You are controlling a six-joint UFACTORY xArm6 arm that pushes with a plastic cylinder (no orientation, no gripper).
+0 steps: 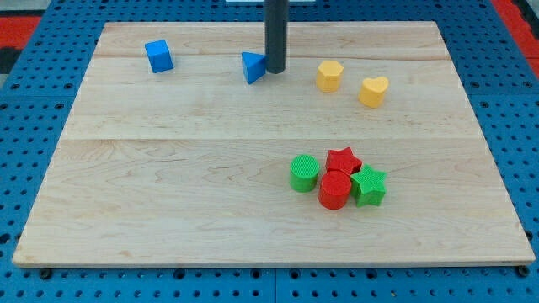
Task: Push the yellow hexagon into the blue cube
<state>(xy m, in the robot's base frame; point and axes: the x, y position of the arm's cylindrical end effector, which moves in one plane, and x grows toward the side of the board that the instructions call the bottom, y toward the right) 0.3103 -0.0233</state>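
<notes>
Gripperless, the arm ends in an upright dark rod; my tip (275, 71) touches the blue wedge (253, 66) near the bench's (168, 185) top edge. To its right sits the yellow hexagon (329, 75); the blue cube (158, 55) lies well apart at left.

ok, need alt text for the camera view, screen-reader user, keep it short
My tip rests against the view's right side of a blue triangle near the view's top of a wooden board, with the yellow hexagon to its right and the blue cube far left. A yellow heart sits right of the hexagon; green and red blocks cluster lower right.
</notes>
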